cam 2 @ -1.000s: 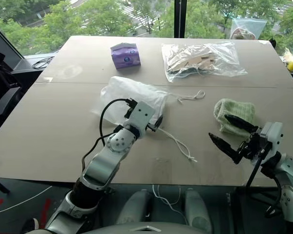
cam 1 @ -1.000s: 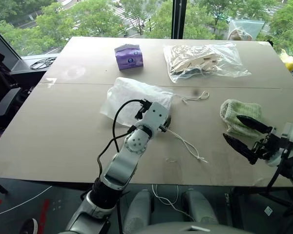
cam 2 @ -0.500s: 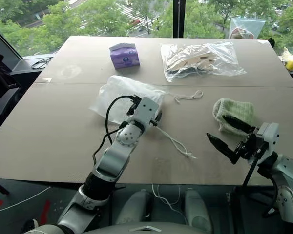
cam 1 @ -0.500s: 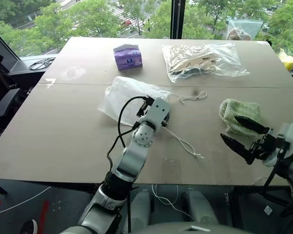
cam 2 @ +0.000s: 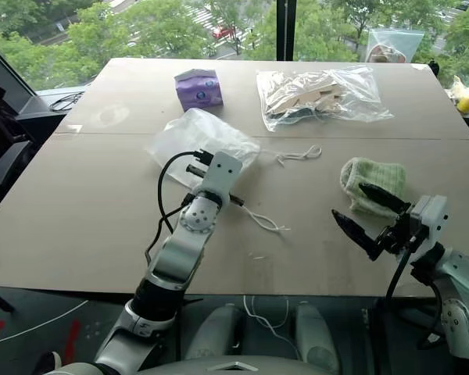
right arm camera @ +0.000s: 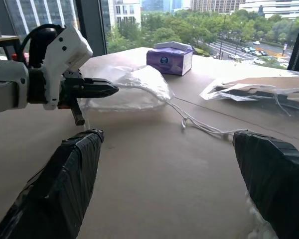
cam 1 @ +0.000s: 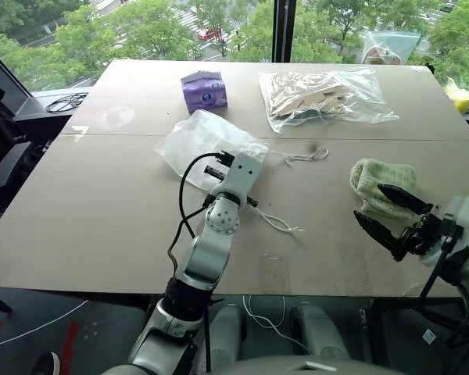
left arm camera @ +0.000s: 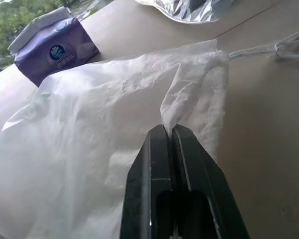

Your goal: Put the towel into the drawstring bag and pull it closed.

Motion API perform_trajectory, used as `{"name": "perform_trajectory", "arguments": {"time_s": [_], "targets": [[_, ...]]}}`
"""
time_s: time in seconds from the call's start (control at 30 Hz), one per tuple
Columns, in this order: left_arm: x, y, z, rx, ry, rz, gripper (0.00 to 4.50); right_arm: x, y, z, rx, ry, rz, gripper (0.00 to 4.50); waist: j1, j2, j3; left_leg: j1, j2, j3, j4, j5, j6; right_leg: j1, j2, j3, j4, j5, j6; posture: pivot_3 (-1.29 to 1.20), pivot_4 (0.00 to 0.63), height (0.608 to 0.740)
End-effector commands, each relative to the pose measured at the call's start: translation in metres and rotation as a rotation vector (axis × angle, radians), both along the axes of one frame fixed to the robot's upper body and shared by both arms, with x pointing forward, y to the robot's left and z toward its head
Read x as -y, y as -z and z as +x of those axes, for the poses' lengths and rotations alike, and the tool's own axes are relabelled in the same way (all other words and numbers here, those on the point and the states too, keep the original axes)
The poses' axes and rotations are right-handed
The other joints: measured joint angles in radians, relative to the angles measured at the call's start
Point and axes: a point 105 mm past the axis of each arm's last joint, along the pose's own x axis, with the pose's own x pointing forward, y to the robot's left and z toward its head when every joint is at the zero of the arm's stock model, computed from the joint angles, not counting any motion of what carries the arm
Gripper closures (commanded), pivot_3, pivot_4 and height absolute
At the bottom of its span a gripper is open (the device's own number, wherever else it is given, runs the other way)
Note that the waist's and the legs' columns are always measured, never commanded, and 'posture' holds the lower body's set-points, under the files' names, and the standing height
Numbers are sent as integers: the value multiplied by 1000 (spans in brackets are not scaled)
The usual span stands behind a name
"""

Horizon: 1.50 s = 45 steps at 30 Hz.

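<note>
Left end effector (left arm camera: 170, 130) now pinching drawstring bag (cam 1: 207, 141), lifted off tan table (cam 1: 86, 203); right end effector (cam 1: 389, 209) spread.

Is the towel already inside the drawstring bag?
No, the towel lies on the table by the right gripper, well apart from the bag.

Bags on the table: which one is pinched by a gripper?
The white drawstring bag. The left gripper has its jaws shut on a fold near its mouth. The clear plastic bag of beige items lies untouched farther back.
</note>
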Motion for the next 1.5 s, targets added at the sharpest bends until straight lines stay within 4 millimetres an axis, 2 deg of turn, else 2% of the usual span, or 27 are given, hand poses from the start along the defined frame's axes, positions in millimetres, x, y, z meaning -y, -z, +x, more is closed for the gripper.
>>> {"name": "perform_trajectory", "arguments": {"time_s": [0.03,0.1,0.23,0.37,0.47,0.53,0.63,0.67,0.8,0.93,0.97,1.03,1.07,1.1,1.2,1.27,1.37,1.5], "targets": [[0,-20,-3,94,38,-34,4473,30,12,21,-95,277,-135,0,0,0,0,0,0,0,0,0,0,0,0,0,0,-1,-1,0,150,740],[-2,-21,-3,91,51,-51,4473,47,19,29,-164,398,-149,0,3,0,0,0,-1,1,0,0,0,0,-1,0,0,-1,-2,0,150,740],[-5,-20,-5,81,85,-59,4473,73,11,42,-209,587,35,0,0,0,0,0,-1,0,0,0,0,-1,-1,0,1,-1,-1,0,150,740],[-6,-20,-6,74,90,-75,4473,94,9,56,-316,664,249,0,0,0,0,-1,-1,0,0,0,0,-1,-1,1,1,0,0,0,150,740],[-2,-20,-6,69,109,-81,4473,101,24,68,-484,670,366,0,0,0,0,-1,-2,1,1,0,0,-1,-1,1,1,1,-1,0,150,740],[-1,-19,-6,68,119,-72,4473,93,39,73,-629,607,452,0,-1,0,0,-1,-1,1,0,0,0,-1,-1,1,1,2,-3,0,150,740],[-3,-20,-5,72,121,-70,4473,70,49,74,-760,470,551,0,-5,0,0,-1,-1,0,0,0,0,-1,0,0,1,2,-4,0,150,740],[-4,-20,-5,74,121,-71,4473,67,50,75,-773,457,560,0,-9,-1,0,-1,0,0,-1,0,0,-1,0,1,1,3,-4,0,150,740],[-7,-24,-4,84,108,-97,4473,34,47,76,-833,294,577,0,-29,-1,0,0,1,0,-1,0,1,-1,1,1,1,2,-3,0,150,740],[-8,-24,-4,83,107,-95,4473,16,48,81,-858,228,607,0,-41,-2,0,1,3,1,-1,0,1,-1,5,2,2,1,-1,0,150,740],[-9,-23,-4,82,106,-95,4500,12,49,83,-862,216,614,523,-44,-2,0,1,4,1,-1,0,1,-1,6,2,2,1,-2,0,150,740],[-9,-23,-4,79,108,-93,4500,9,50,87,-867,214,631,1168,-52,-2,0,2,5,1,-1,0,1,-1,7,3,2,2,-3,0,150,740],[-9,-23,-3,78,110,-91,4500,9,50,90,-865,211,650,1794,-54,-2,0,2,6,1,-1,0,1,-1,8,3,3,2,-3,0,150,740],[-8,-22,-3,77,113,-91,4500,8,49,93,-861,206,671,2113,-57,-2,0,2,6,1,-1,0,1,-1,9,4,3,2,-3,0,150,740],[-8,-21,-3,65,120,-103,4500,9,48,100,-848,223,697,3644,-58,-2,0,3,7,2,-1,0,1,-1,10,6,3,2,-3,0,150,740],[-8,-20,-3,58,121,-112,4500,7,46,102,-840,211,715,4432,-57,-3,-1,3,7,3,-1,0,0,-1,11,7,3,3,-3,0,150,740],[-4,-19,-4,50,156,-131,4500,1,30,105,-788,150,797,4473,-58,-4,0,3,7,4,0,0,0,-1,12,10,2,3,-3,0,150,740],[-1,-21,-6,41,215,-154,4500,-14,-14,94,-652,-73,919,4473,-57,-1,1,4,7,5,0,0,0,-1,12,11,3,3,-2,0,150,740]]}}
